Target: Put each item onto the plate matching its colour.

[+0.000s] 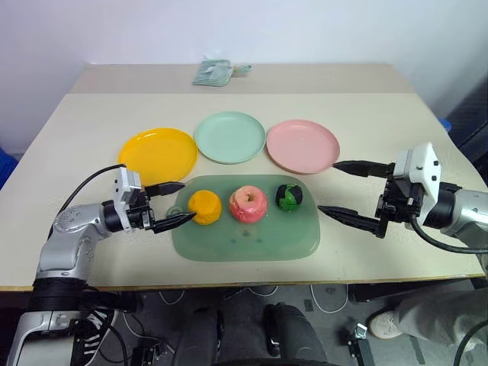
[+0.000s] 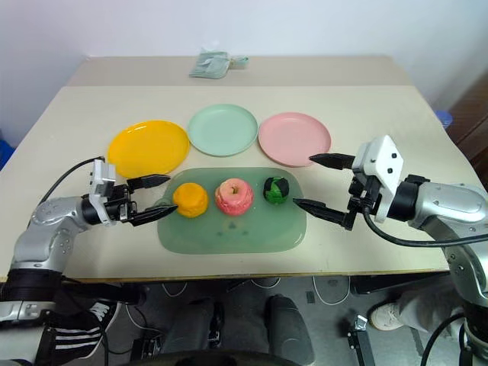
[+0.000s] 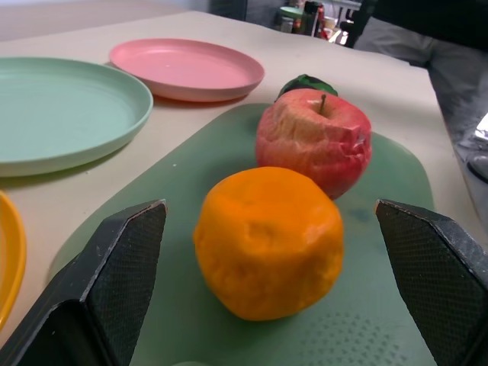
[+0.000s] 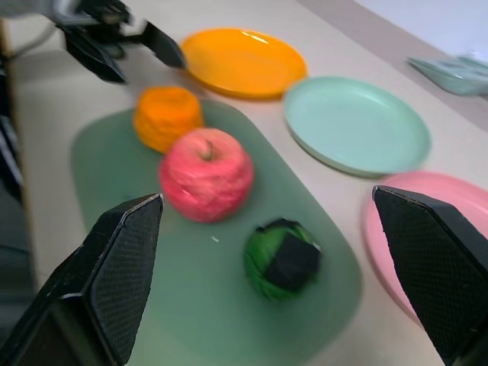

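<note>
An orange fruit [image 1: 204,207], a pink-red apple [image 1: 248,203] and a dark green-and-black ball [image 1: 290,197] sit in a row on a translucent green board [image 1: 244,242]. Behind the board lie the orange-yellow plate [image 1: 158,155], the mint green plate [image 1: 229,136] and the pink plate [image 1: 302,145], all bare. My left gripper [image 1: 174,204] stands open just left of the orange fruit, its fingers apart at the fruit's left side. My right gripper [image 1: 347,192] is open to the right of the board, with nothing between its fingers.
A small pale green cloth bundle [image 1: 213,72] lies at the far side of the beige table [image 1: 91,114]. A seam crosses the table behind the plates. The table's front edge runs just below the board.
</note>
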Action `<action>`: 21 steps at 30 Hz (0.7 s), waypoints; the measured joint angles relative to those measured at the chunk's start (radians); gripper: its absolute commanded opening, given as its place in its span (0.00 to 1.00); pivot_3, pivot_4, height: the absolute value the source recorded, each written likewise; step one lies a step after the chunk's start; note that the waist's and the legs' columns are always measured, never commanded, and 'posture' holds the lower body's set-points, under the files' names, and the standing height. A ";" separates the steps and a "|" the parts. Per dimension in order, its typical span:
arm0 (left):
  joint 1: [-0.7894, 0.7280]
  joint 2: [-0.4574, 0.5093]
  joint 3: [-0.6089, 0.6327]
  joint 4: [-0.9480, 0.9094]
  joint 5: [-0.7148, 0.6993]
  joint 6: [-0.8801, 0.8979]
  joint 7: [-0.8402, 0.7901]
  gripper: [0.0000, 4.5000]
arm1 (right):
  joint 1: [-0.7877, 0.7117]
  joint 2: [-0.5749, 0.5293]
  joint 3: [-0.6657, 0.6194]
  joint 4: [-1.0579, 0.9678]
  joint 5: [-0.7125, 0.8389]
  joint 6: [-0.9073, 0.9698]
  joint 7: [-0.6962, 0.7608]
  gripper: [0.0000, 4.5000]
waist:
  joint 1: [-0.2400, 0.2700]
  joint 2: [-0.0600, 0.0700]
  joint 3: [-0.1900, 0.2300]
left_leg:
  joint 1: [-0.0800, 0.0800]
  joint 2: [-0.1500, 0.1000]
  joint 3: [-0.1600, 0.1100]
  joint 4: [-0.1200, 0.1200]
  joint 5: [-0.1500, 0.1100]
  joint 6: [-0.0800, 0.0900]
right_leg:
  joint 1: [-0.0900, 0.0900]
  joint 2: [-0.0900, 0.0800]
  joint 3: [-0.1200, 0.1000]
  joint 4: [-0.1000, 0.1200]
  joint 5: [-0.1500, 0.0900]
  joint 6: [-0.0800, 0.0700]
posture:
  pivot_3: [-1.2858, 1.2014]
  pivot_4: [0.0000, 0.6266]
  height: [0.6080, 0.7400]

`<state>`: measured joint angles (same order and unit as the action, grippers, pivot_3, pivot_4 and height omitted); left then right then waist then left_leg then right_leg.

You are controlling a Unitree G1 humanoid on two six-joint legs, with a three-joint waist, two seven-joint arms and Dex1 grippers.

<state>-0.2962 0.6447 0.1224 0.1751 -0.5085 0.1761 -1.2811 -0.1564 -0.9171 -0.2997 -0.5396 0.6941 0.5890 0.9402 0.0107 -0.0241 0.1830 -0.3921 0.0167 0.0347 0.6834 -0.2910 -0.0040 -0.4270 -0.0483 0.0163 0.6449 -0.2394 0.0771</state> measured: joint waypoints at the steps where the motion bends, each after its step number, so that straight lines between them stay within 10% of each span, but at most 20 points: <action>1: -0.009 -0.006 -0.008 0.011 0.007 -0.009 -0.002 1.00 | -0.003 0.000 0.001 -0.004 0.001 0.004 -0.001 1.00 | 0.001 0.000 0.000 | 0.000 0.000 0.000 0.000 0.000 0.000 | 0.000 0.000 0.000 0.000 0.000 0.000 | 0.52 0.24 0.96; 12: -0.038 -0.099 -0.087 0.088 0.084 -0.094 0.003 1.00 | -0.026 0.000 0.020 -0.008 0.024 0.016 -0.014 1.00 | 0.000 0.000 0.000 | 0.000 0.000 0.000 0.000 0.000 0.000 | 0.000 0.000 0.000 0.000 0.000 0.000 | 0.52 0.24 0.96; 16: -0.055 -0.106 -0.100 0.107 0.094 -0.103 0.005 0.66 | -0.026 0.000 0.020 -0.008 0.027 0.016 -0.023 1.00 | 0.000 0.000 0.000 | 0.000 0.000 0.000 0.000 0.000 0.000 | 0.000 0.000 0.000 0.000 0.000 0.000 | 0.52 0.24 0.96; 21: -0.058 -0.109 -0.099 0.114 0.107 -0.135 0.024 0.65 | -0.020 0.000 0.020 -0.008 0.028 0.016 -0.029 1.00 | 0.000 0.000 0.000 | 0.000 0.000 0.000 0.000 0.000 0.000 | 0.000 0.000 0.000 0.000 0.000 0.000 | 0.52 0.24 0.96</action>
<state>-0.3546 0.5359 0.0229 0.2896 -0.4017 0.0406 -1.2573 -0.1767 -0.9169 -0.2801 -0.5477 0.7216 0.6045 0.9109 0.0106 -0.0242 0.1830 -0.3924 0.0168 0.0343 0.6834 -0.2911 -0.0038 -0.4271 -0.0486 0.0163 0.6448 -0.2393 0.0773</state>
